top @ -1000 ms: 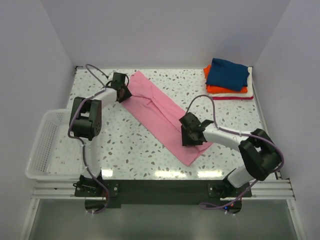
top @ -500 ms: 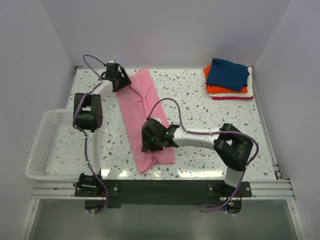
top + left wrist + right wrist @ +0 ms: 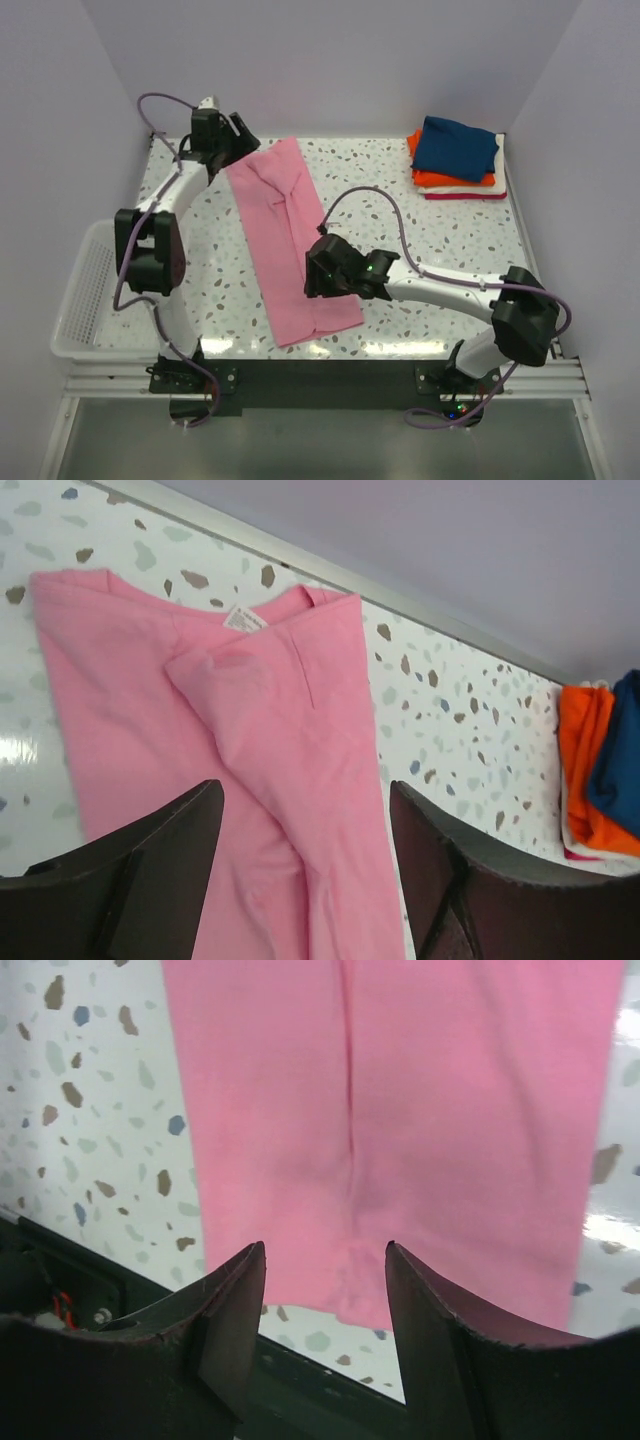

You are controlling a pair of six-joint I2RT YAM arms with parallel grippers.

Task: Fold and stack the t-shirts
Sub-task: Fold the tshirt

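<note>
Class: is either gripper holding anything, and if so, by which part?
Nothing is held: the left gripper and the right gripper both hang open above the spread-out pink t-shirt.

A white wire basket (image 3: 88,290) sits at the speckled table's (image 3: 370,160) left edge

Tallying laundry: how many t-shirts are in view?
5. A pink shirt lies flat in the middle; navy, orange, white and red ones sit stacked at the far right corner. More may be hidden among them.
</note>
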